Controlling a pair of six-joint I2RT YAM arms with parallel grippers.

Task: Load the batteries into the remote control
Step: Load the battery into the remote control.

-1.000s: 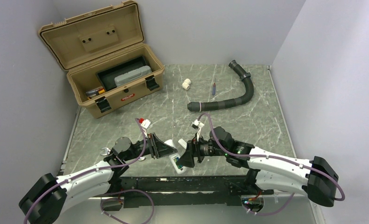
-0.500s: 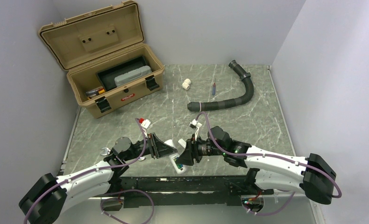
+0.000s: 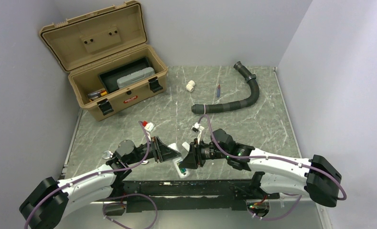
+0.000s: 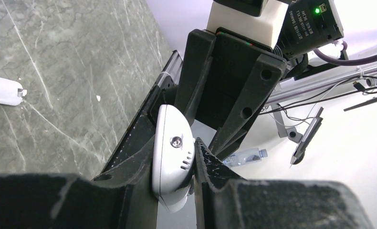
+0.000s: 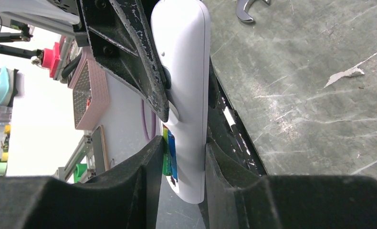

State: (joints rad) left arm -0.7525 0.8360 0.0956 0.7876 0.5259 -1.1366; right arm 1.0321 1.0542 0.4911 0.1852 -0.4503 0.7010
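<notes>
Your right gripper (image 5: 184,145) has slid left and narrowed; its fingers now press both sides of the remote control (image 5: 186,62), which your left gripper (image 4: 174,143) pinches at the near edge of the table (image 5: 296,95). Green and blue batteries (image 5: 169,152) sit in its compartment.

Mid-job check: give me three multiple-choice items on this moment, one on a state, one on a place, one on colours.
1. The toolbox lid is: A shut B open C missing
2. Where is the remote control? A in the toolbox B on its lid C at the table's near edge, between both arms' fingers
3. The batteries in it are: A green and blue B red and black C both white
B, the lid stands raised; C, both wrist views show it clamped; A, seen in the right wrist view.
</notes>
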